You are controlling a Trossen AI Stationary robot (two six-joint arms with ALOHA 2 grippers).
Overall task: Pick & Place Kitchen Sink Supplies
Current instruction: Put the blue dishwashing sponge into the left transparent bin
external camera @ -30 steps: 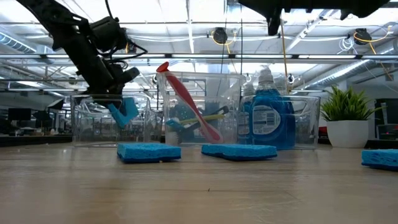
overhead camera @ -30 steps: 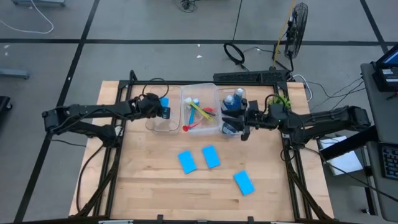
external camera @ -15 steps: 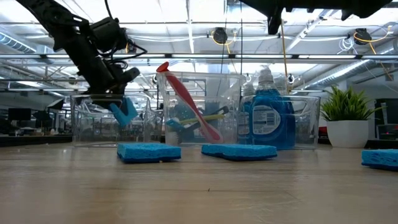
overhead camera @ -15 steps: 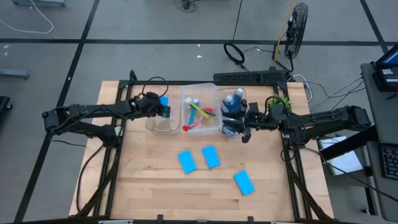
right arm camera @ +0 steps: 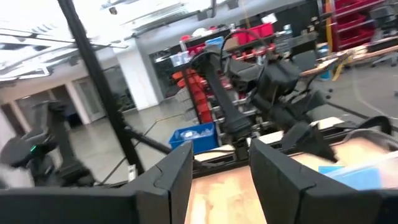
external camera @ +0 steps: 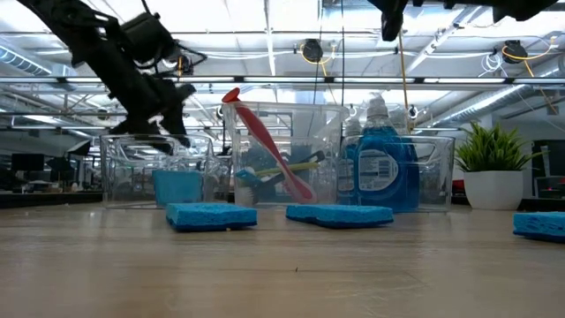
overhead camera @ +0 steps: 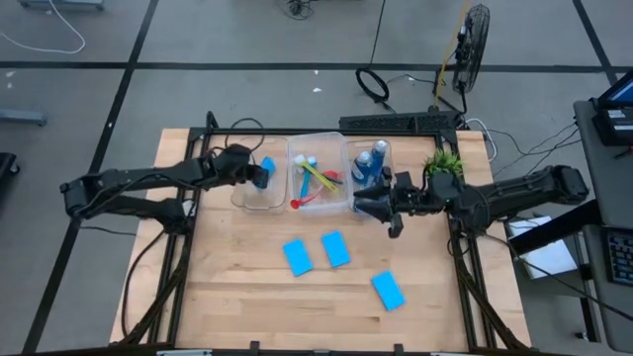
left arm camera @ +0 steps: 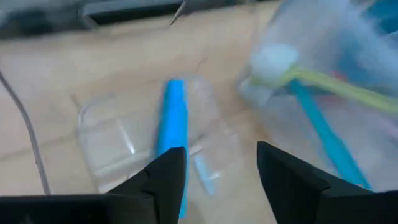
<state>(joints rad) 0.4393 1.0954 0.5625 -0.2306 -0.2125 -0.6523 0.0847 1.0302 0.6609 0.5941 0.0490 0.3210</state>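
Observation:
My left gripper [overhead camera: 259, 176] is open and empty above the left clear bin [overhead camera: 255, 194]; it also shows in the low view [external camera: 169, 131]. A light-blue sponge [left arm camera: 173, 124] stands on one edge on that bin's floor [external camera: 177, 187], below the fingers. My right gripper [overhead camera: 362, 207] is open and empty, just on the near side of the bin with the blue bottles [overhead camera: 368, 163]. Three more sponges lie flat on the table [overhead camera: 297, 256], [overhead camera: 335, 249], [overhead camera: 388, 290]. The brushes [overhead camera: 318, 178] lie in the middle bin; the red one [external camera: 265, 141] leans against its rim.
The three clear bins stand side by side at the table's far middle. A green potted plant [overhead camera: 442, 161] stands to the right of them, beside my right arm. The near half of the wooden table [overhead camera: 237, 297] holds only the three sponges.
My left gripper has let go of the sponge, which has dropped into the left bin and now stands on edge on its floor; the gripper has risen a little. My right gripper has drawn back from above the bottle bin toward the table's near edge.

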